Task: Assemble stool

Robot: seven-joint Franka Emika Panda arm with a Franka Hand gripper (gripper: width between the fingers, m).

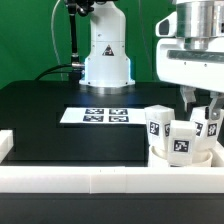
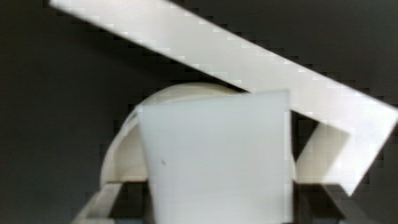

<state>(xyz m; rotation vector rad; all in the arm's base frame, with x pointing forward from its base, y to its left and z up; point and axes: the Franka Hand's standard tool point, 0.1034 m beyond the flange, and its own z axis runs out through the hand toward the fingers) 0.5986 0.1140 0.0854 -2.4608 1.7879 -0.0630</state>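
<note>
White plastic legs [image 1: 182, 138] stand upright, long axes vertical, on the round seat [image 1: 165, 158] at about four o'clock in the exterior view, against the border rail [image 1: 100, 180] (tags face the camera). The gripper [image 1: 207, 112] clasps the rightmost leg [image 2: 217, 160], blocky and smooth-faced in the wrist view.

We see a glossy white arm [image 1: 105, 50] with rounded shells, its wide domed base ringed by a silver metal band near the foot. A black cable [image 1: 73, 40] hangs beside the upper link, and the white, blocky gripper [image 1: 203, 112] ends in slim dark fingers [image 1: 188, 100].
</note>
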